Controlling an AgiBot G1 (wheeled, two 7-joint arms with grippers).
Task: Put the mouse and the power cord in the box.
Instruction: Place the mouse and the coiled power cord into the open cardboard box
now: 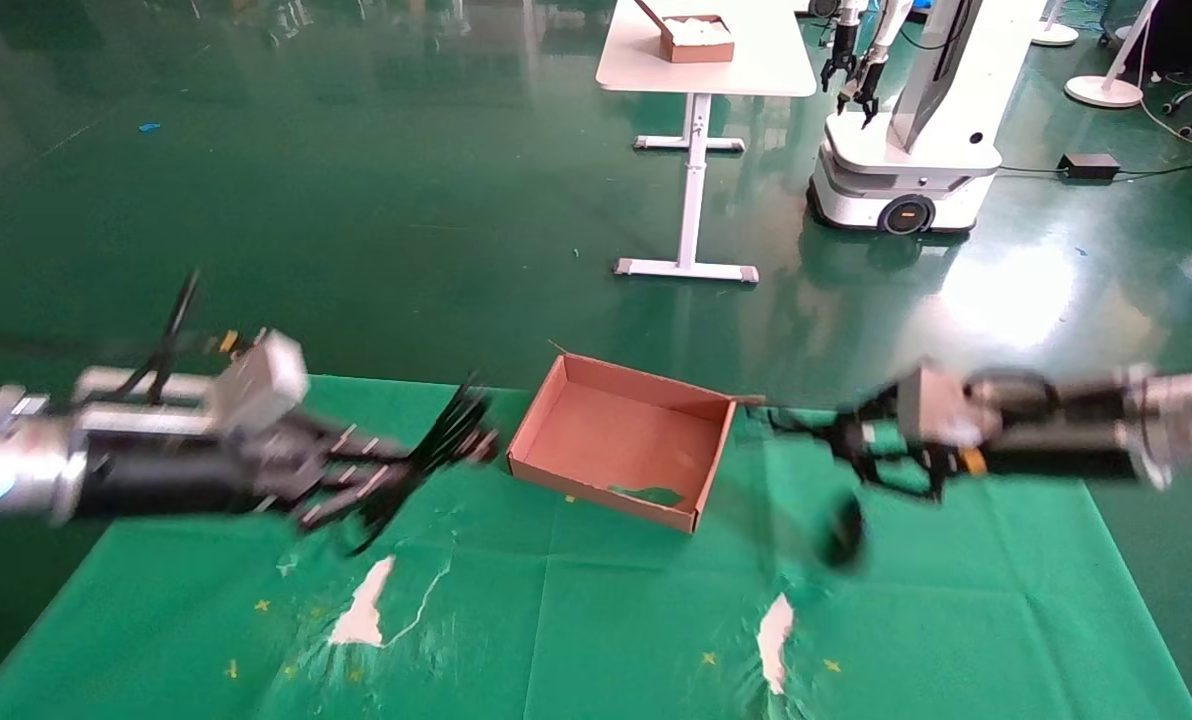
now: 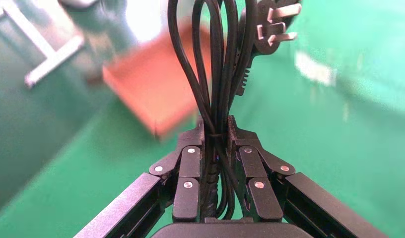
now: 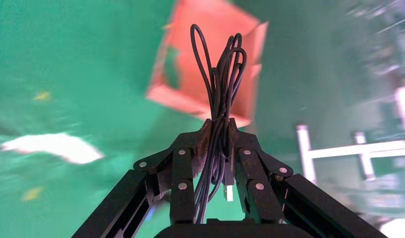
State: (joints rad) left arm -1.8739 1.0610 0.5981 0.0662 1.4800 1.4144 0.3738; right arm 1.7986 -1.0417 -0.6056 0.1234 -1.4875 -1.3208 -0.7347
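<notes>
Both arms are up and loaded, and the box point(image 1: 624, 440) sits between them on the green cloth of the surface point(image 1: 576, 620) — this is the carry-in step, nothing delivered yet. The box floor looks bare apart from a green patch showing through the torn front edge.

The left claw point(image 1: 411, 470), at about 9 o'clock from the box, is clamped tight on the cord point(image 2: 215, 64): thick, smooth black loops pinched together between the pads, with a chunky plug and its flat metal prongs sticking out beyond the bundle in the left wrist view. The cord is off the cloth, just beside the box's left wall.

The right claw point(image 1: 836, 440), at about 3 o'clock, is closed on the thin cable bundle point(image 3: 220, 89) — slimmer, glossier strands, tied in long narrow loops. The mouse point(image 1: 842, 533) itself hangs below on that cable, a small dark oval blur at roughly 4 o'clock from the box, clear of the cloth as far as I can judge.

Next call: each arm needs to travel inward until its load is over the open tray, then come down and release. The walls are low cardboard, so the dangling mouse could catch the right rim or nudge the light box — lifting it over first looks wise. The stiff cord loops may spring wide on release.

The cloth is worn, white tears showing at 6 o'clock.
</notes>
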